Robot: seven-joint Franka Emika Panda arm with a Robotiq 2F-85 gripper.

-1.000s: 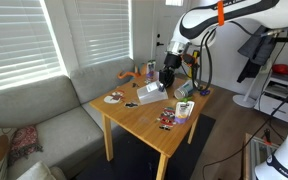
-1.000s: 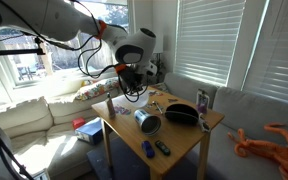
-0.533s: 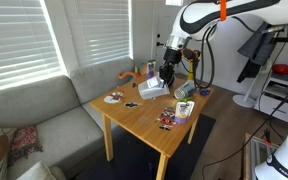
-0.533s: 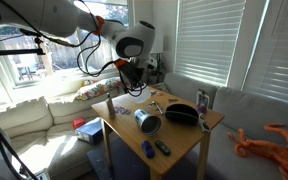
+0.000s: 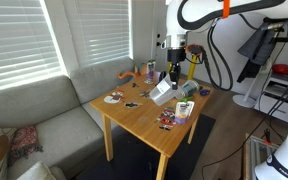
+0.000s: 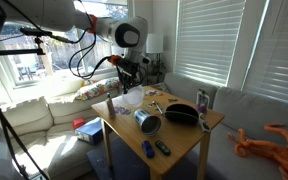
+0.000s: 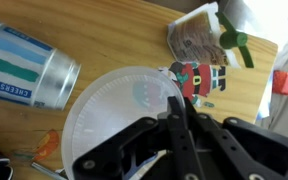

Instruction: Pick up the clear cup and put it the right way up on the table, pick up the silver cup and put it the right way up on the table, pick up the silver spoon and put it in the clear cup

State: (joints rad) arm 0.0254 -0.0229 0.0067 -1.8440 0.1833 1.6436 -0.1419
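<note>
My gripper (image 5: 171,70) is shut on the rim of the clear cup (image 5: 162,93) and holds it tilted above the far side of the wooden table (image 5: 144,125). Both also show from the other side: gripper (image 6: 130,80), clear cup (image 6: 132,98), table (image 6: 179,140). In the wrist view the fingers (image 7: 180,118) pinch the cup's wall, and the cup's round translucent face (image 7: 119,110) fills the middle. The silver cup (image 6: 147,122) lies on its side on the table near the clear cup, and shows in the wrist view (image 7: 29,65). I can make out the silver spoon.
A black bowl-like thing (image 6: 182,114) sits at the table's back. A small printed box (image 5: 183,110), a packet (image 7: 196,38) and a small toy figure (image 7: 199,80) lie near the edge. A flat decorative cutout (image 5: 114,98) is at one corner. A couch (image 5: 44,125) adjoins the table.
The gripper has risen and shifted sideways with the clear cup, lifting it off the table top. The silver cup has not moved.
</note>
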